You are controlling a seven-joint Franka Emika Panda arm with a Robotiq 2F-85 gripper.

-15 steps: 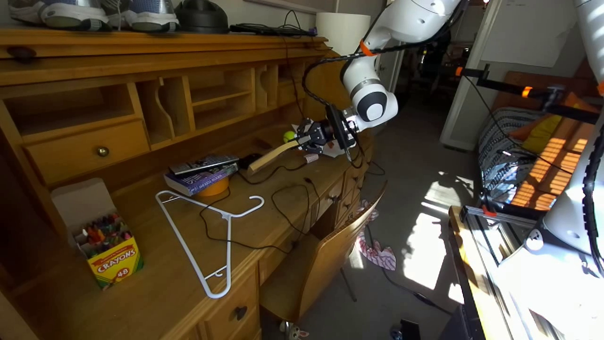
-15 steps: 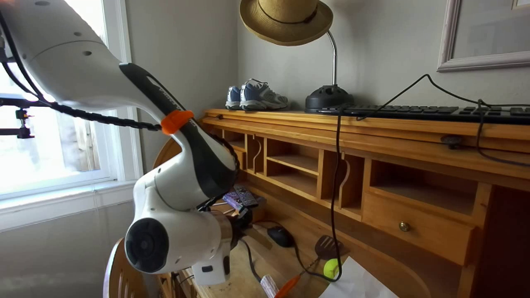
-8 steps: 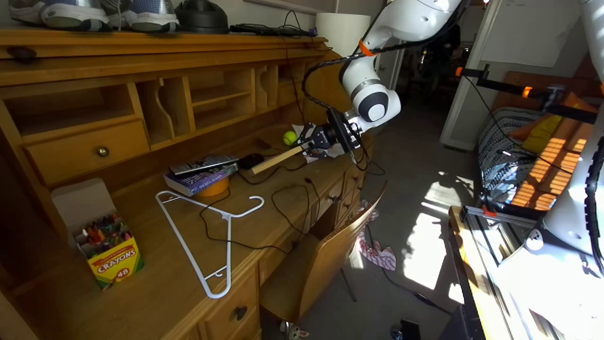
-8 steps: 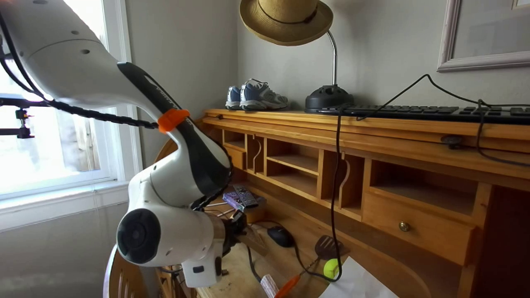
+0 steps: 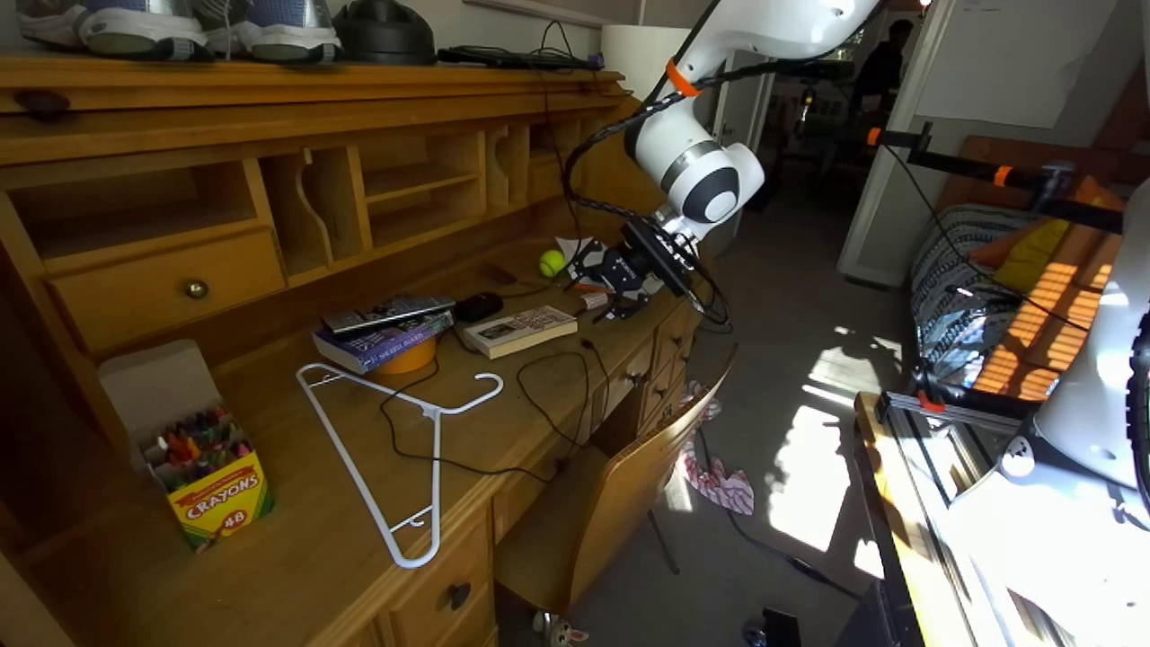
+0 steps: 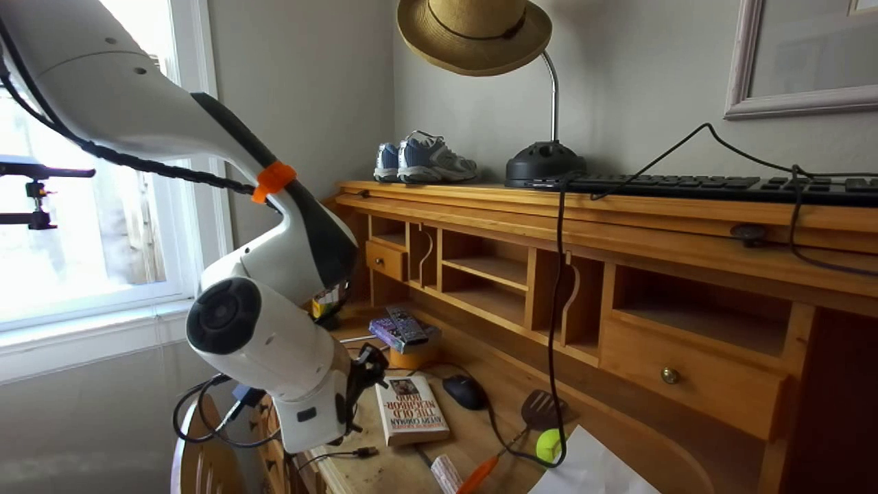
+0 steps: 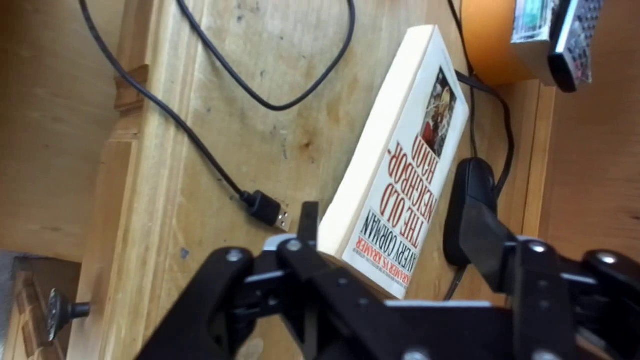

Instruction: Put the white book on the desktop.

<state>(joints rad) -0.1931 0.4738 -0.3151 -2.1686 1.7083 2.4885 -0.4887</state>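
The white book (image 5: 521,330) lies flat on the desktop (image 5: 305,557), its printed cover facing up. Red and black lettering on that cover (image 6: 411,412) can be read in an exterior view. My gripper (image 5: 595,286) stands open, apart from the book, off the end nearest the lettered author's name. In the wrist view the gripper (image 7: 391,218) has its two fingers spread wide, with bare wood, part of the book and a black mouse seen beyond them. The near corner of the book (image 7: 395,200) is partly covered by the gripper's linkage there.
A black mouse (image 5: 479,306) sits behind the book. A purple book with a remote (image 5: 386,332) rests on an orange object. White hanger (image 5: 436,503), crayon box (image 5: 216,494), loose cable plug (image 7: 265,207), tennis ball (image 6: 548,444) and spatula (image 6: 545,410) are around. A chair (image 5: 620,503) stands in front.
Earlier the book was held tilted in the shut gripper above the desk. Now it has been let go and lies flat; the gripper has opened and drawn back from it.
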